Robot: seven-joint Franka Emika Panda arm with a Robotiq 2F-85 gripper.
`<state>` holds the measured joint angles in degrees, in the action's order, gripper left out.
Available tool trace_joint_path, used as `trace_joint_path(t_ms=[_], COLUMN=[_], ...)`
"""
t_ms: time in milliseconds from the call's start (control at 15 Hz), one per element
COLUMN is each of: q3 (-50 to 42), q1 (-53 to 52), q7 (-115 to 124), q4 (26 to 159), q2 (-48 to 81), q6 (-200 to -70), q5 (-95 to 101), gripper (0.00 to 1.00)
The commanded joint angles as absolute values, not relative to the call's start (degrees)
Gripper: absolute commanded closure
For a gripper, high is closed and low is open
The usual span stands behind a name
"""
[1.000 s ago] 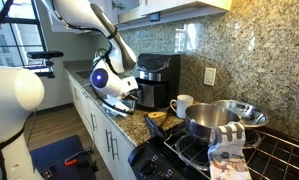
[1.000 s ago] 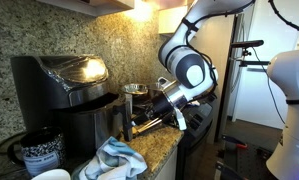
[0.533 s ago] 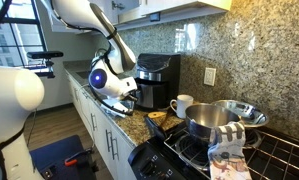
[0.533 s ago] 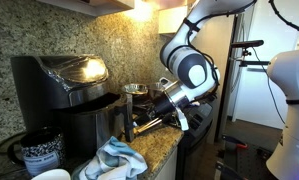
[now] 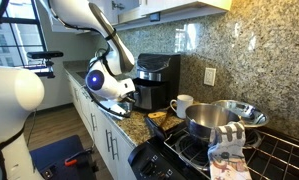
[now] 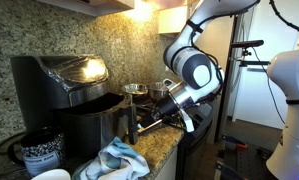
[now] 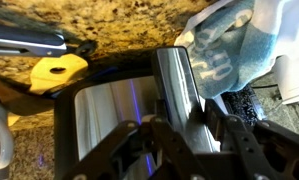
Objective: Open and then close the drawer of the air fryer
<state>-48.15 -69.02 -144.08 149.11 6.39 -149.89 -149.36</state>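
Robot arm: a white arm (image 5: pixel 94 20) comes down from above to the front of the air fryer; its big round joint (image 6: pixel 194 70) hangs just out from the fryer's front.
Countertop: speckled granite (image 5: pixel 139 124) under the air fryer and stretching along both sides of it.
Air fryer: a boxy black unit (image 5: pixel 159 75) with silver-grey trim, standing on the counter, its back to the granite wall; its glossy top (image 6: pixel 64 72) catches the lamp.
Drawer: the black lower front (image 6: pixel 89 122) of the air fryer; it looks drawn a little way out of the body. In the wrist view its shiny front shows left of the handle.
Steel pot: a shiny pot (image 5: pixel 204 122) on the stove, well off to one side of the air fryer.
Towel: a blue-and-white cloth (image 6: pixel 114 160) crumpled on the counter in front of the air fryer, near the drawer (image 7: pixel 224 50).
Mug: a white mug (image 5: pixel 181 104) just beside the air fryer, between it and the pot.
Gripper (image 6: pixel 149 120): at the fryer's front (image 5: pixel 131 98), level with the drawer; its jaws are clamped on the handle (image 7: pixel 177 122).
Handle: a dark bar (image 7: pixel 174 75) sticking out from the drawer's front, pinched from both sides.
Yellow piece: a small yellow thing (image 7: pixel 54 70) on the counter close to the fryer's front; what it is I cannot tell.
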Motion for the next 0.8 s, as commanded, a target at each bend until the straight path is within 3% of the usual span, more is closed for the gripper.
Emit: trace_joint_path(t_ms=[0,733], q3=[-48.92,-48.25], q1=[-69.22,-69.26], q7=[-144.10,-144.71], q4=[153.34,154.55], q2=[2.48,1.74], q6=[-149.60,-149.42], q5=[-149.36,-149.36], gripper=[0.83,0.83])
